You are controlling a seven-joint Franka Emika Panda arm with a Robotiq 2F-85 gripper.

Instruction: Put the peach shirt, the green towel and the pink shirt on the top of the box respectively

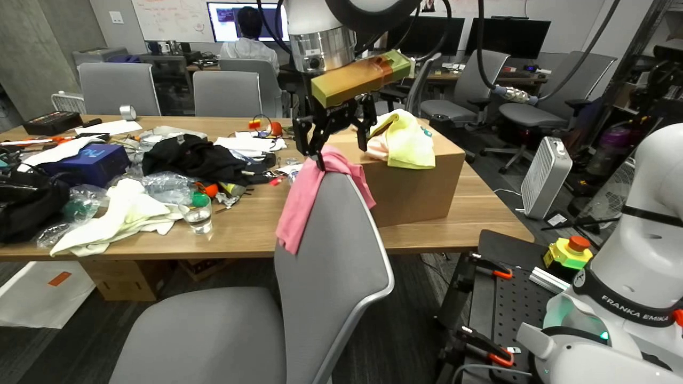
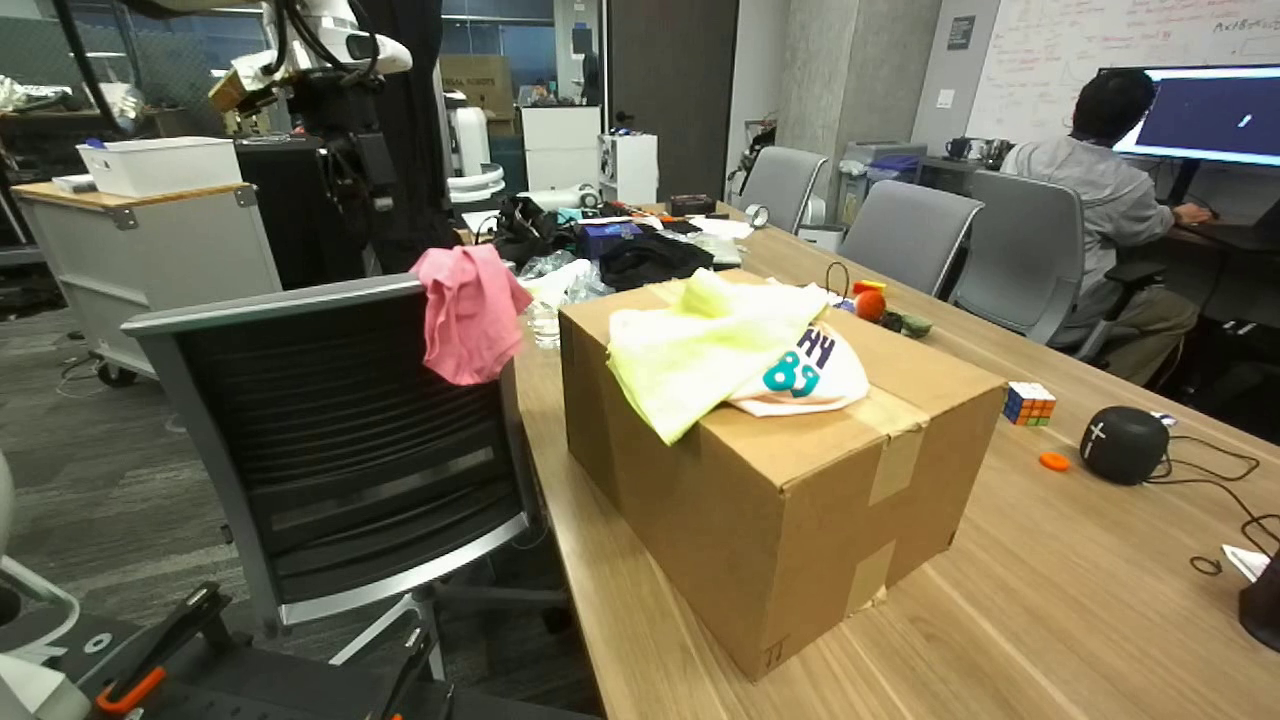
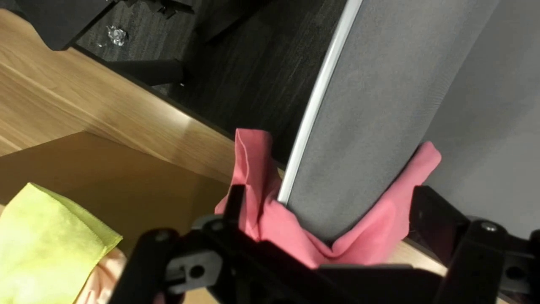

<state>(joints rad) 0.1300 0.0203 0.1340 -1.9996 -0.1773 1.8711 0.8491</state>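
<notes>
Closest to the camera is a gray chair [image 1: 213, 330], and its back comes up past the edge of a wooden table [image 1: 245, 226]. On the left, a blue box [image 1: 90, 162] sits on the table, and a pale cloth [image 1: 125, 213] lies in front of it, down by the table's edge. Next comes a black cloth [image 1: 187, 160], all bunched up, and near it stands a clear glass [image 1: 198, 218]. Far behind, a person [image 1: 249, 45] sits at a bright screen [image 1: 221, 21]. The pink shirt [image 1: 299, 200] hangs over the top corner of the chair's back, drooping down on both sides. The gripper [image 1: 341, 154] points down right at it. Its jaws are spread wide apart, and in the wrist view the pink shirt and the chair's top show between them. I cannot tell if the gripper touches the pink shirt. To the right, a big brown box [image 1: 411, 197] stands on the table. On top of it lies the peach shirt [image 2: 845, 372], and in an exterior view its dark letters and blue-green numbers show. The green towel [image 1: 411, 144] lies over part of the peach shirt, and one corner of the towel hangs down past the edge of the brown box. Farther right, a red button [image 1: 579, 244] sits on a yellow block [image 1: 557, 256], just beside the white robot base [image 1: 621, 266].
</notes>
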